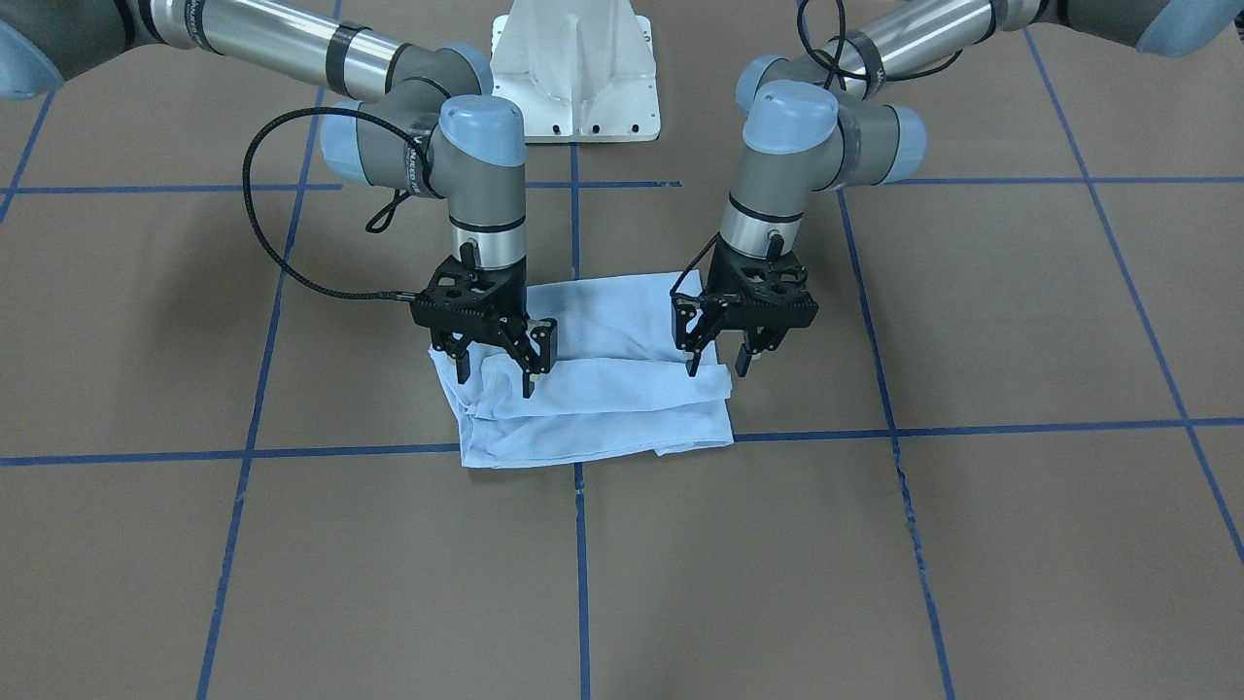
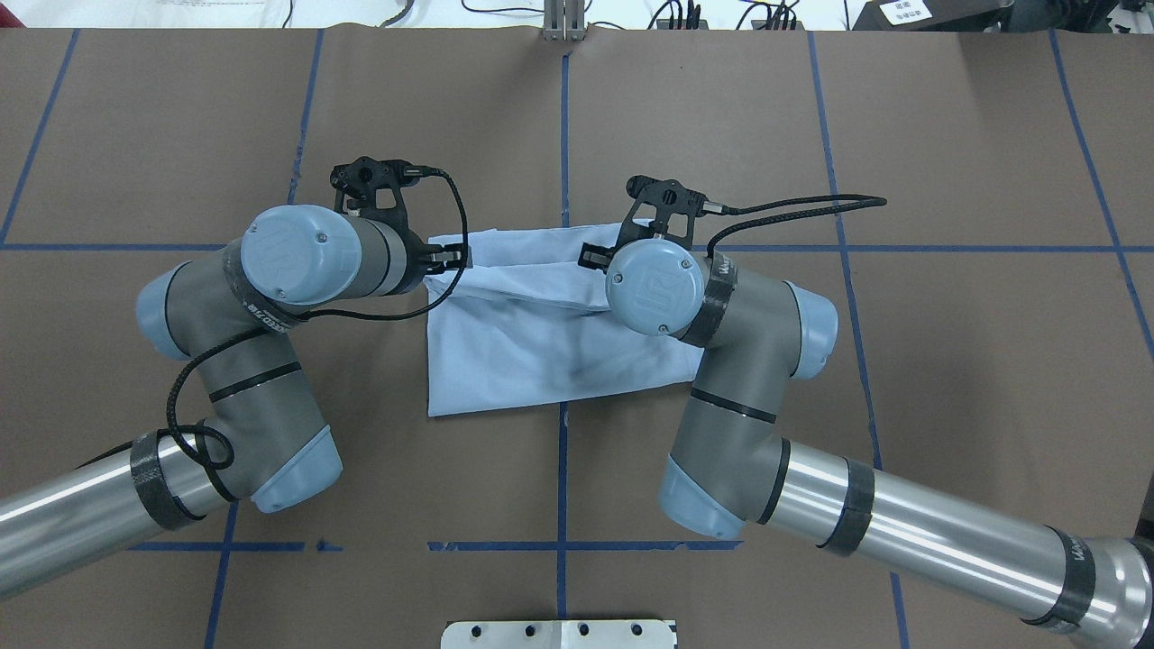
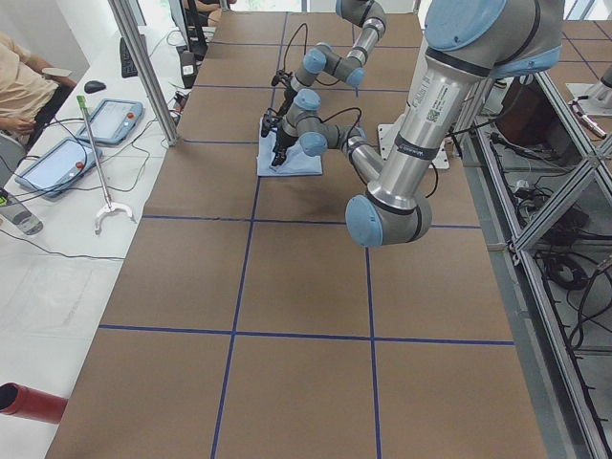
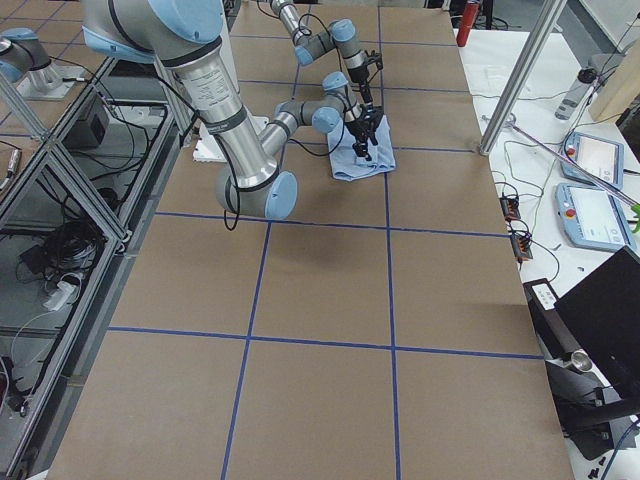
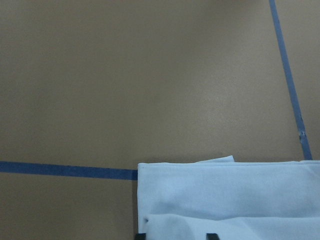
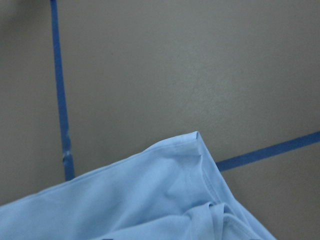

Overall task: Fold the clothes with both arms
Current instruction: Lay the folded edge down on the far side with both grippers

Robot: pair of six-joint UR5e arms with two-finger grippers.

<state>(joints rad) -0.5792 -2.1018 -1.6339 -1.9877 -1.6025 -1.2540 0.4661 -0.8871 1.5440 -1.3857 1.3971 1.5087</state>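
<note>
The clothes are one light blue T-shirt point(image 1: 593, 399), folded into a compact rectangle at the table's middle, also seen from overhead point(image 2: 532, 342). Its print and collar are hidden inside the fold. My left gripper point(image 1: 717, 366) points down over one short end of the shirt, jaws open with nothing between them. My right gripper point(image 1: 498, 373) stands open over the opposite end, its fingertips close above the cloth. The left wrist view shows the folded edge point(image 5: 225, 192) with two dark fingertips point(image 5: 211, 235) at the bottom. The right wrist view shows a shirt corner point(image 6: 160, 195).
The brown table carries a grid of blue tape lines point(image 1: 579, 544). The white pedestal base point(image 1: 575, 78) stands behind the shirt. Beside the table, an operators' bench holds tablets point(image 3: 115, 117), a grabber stick point(image 3: 98, 182) and a seated person point(image 3: 19, 86).
</note>
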